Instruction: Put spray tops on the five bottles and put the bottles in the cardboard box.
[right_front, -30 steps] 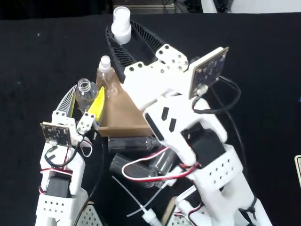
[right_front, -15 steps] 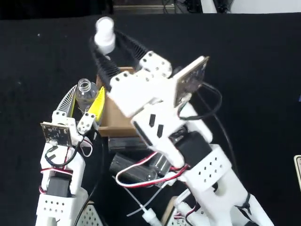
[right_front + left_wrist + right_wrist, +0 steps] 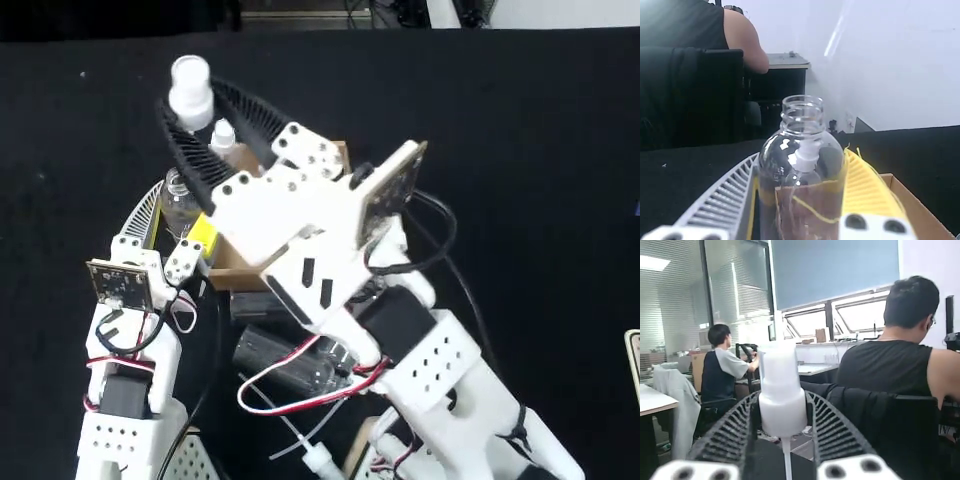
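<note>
Your left gripper [image 3: 184,205] is pressed onto the bottle [image 3: 180,198], one grey finger and one yellow finger [image 3: 207,228] on either side of its body. The bottle stands upright just beside the box [image 3: 243,262], at its left wall, and its neck is open. In the left wrist view the same bottle [image 3: 802,165] sits between the fingers of the left gripper [image 3: 802,156], with the box's [image 3: 912,207] rim just past the yellow finger [image 3: 865,192].

Your right gripper [image 3: 196,98] pinches a white top [image 3: 190,82] between its black ribbed fingers [image 3: 185,150], raised off the table [image 3: 550,150]. In the high view the top shows a little beyond the open neck and not on it. How high it hangs over the bottle you cannot tell from here. In the right wrist view the top [image 3: 782,392] is upright in the right gripper [image 3: 782,401], its thin tube pointing straight down between the fingers [image 3: 832,432].

A capped bottle [image 3: 222,135] shows its white cap between those black fingers, over the far left part of the box. Nearer you, under the right arm, clear bottles [image 3: 290,365] lie on their sides on the table, just outside the box's near wall. A loose top [image 3: 318,462] with its tube lies at the near edge.
</note>
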Tool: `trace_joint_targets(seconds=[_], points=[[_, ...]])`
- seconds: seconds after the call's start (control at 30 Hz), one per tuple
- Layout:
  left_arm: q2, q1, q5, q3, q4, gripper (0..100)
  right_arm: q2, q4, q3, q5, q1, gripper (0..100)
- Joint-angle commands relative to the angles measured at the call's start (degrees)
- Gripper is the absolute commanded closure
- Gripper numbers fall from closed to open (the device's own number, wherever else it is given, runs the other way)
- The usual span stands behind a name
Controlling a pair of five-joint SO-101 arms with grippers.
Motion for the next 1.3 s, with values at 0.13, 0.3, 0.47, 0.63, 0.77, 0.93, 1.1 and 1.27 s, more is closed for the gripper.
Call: trace_joint_targets(seconds=[0.13, 0.3, 0.47, 0.63, 0.77, 0.93, 1.1, 1.27], points=[[-0.5, 0.3, 0.4, 1.3, -1.5, 86, 5.7, -1.8, -3.4, -0.1, 1.0, 98.6], [-0.5, 0.3, 0.4, 1.3, -1.5, 86, 7.1, -1.8, -3.6, -0.1, 1.0, 98.6], [-0.5, 0.3, 0.4, 1.3, -1.5, 86, 6.5, -1.8, -3.8, -0.1, 1.1, 98.6], [-0.5, 0.3, 0.4, 1.3, -1.5, 86, 2.6, -1.3, -3.6, -0.1, 1.2, 98.6], [-0.5, 0.3, 0.4, 1.3, -1.5, 86, 1.5, -1.4, -2.8, -0.1, 1.1, 98.6], [-0.5, 0.3, 0.5, 1.3, -1.5, 86, 4.3, -1.4, -2.9, -0.1, 1.1, 98.6], [-0.5, 0.3, 0.5, 1.3, -1.5, 86, 7.9, -1.4, -3.1, -0.1, 1.1, 98.6], [-0.5, 0.3, 0.5, 1.3, -1.5, 86, 8.1, -1.3, -3.0, -0.1, 1.0, 98.6]])
